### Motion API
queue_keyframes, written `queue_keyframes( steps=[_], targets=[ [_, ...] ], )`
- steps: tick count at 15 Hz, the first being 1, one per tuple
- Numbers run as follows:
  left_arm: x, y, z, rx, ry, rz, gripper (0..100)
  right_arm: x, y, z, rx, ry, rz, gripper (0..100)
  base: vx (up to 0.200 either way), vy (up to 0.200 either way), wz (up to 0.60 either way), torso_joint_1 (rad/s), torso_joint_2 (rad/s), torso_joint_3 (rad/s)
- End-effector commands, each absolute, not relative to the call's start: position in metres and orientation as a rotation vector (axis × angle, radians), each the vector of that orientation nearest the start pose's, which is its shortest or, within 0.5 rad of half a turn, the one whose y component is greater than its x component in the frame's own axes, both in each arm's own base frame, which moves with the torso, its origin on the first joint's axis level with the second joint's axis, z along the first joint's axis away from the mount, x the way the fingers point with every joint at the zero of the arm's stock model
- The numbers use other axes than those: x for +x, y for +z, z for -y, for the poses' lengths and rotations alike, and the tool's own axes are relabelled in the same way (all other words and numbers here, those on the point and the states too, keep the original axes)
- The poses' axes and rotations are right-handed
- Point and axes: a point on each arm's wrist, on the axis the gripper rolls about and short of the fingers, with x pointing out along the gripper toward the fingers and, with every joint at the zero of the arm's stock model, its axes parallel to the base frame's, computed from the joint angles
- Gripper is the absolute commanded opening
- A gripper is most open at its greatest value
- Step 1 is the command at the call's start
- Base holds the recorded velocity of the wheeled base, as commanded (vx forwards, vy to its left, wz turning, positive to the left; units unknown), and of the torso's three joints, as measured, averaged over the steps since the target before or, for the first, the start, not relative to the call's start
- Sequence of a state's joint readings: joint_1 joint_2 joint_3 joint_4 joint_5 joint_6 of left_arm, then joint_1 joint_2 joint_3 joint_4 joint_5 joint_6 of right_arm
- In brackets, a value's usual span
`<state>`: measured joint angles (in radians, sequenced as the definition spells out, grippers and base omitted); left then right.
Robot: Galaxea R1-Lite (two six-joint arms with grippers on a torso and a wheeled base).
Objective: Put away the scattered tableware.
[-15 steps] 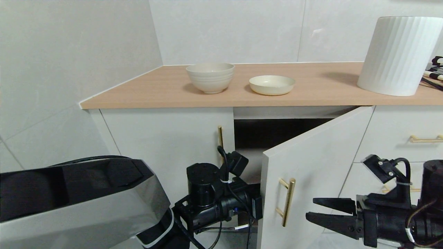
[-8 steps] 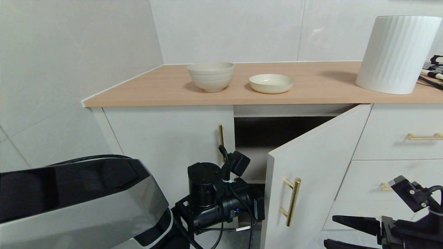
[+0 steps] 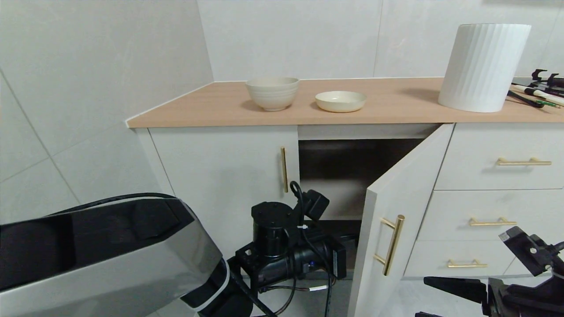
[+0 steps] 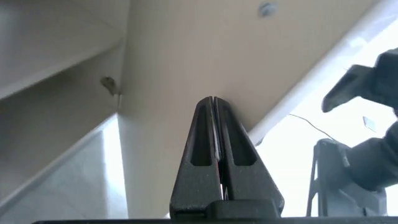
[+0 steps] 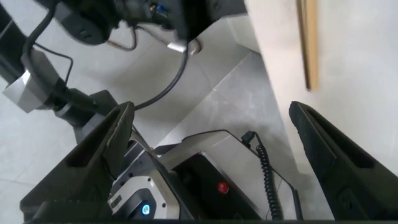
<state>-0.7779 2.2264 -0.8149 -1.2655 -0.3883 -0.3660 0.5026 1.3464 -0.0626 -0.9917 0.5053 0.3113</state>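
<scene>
Black right hand (image 5: 211, 112) wide open, near door (image 3: 407, 198).

beige ribbed bowl (image 3: 272, 93), cream dish (image 3: 340, 101), wht fluted jar (image 3: 482, 66)

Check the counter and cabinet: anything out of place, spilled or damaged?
Nothing spilled or broken. The bowl and shallow dish sit upright on the counter, not yet put away, and the cabinet door below them stands open.
</scene>
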Motion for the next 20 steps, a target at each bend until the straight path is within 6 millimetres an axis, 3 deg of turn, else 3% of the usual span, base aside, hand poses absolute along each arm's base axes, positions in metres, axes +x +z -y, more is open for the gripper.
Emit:
queue_keyframes(
  steps=[1, 7, 16, 19, 20],
  targets=[
    [0.273, 0.061, 0.28, -0.293, -1.117, -0.367, 0, 0.127, 0.117, -0.082, 0.282, 0.947, -0.461, 100, 0.0, 0.0, 0.0, 0.0, 0.0, 0.0],
    [0.293, 0.071, 0.297, -0.29, -1.106, -0.388, 0, 0.126, 0.117, -0.082, 0.282, 0.947, -0.463, 100, -0.167, 0.0, 0.0, 0.005, 0.0, -0.002],
    [0.308, 0.074, 0.312, -0.283, -1.105, -0.415, 0, 0.122, 0.117, -0.087, 0.275, 0.987, -0.469, 100, 0.0, 0.0, 0.0, 0.0, 0.0, 0.0],
    [0.3, 0.095, 0.325, -0.283, -1.144, -0.393, 0, 0.115, 0.121, -0.089, 0.273, 1.027, -0.449, 100, 0.0, 0.0, 0.0, 0.0, 0.0, 0.0],
    [0.278, 0.115, 0.339, -0.269, -1.199, -0.407, 0, 0.106, 0.126, -0.088, 0.271, 1.069, -0.412, 100, 0.0, 0.0, 0.0, 0.0, 0.0, 0.0]
  ],
)
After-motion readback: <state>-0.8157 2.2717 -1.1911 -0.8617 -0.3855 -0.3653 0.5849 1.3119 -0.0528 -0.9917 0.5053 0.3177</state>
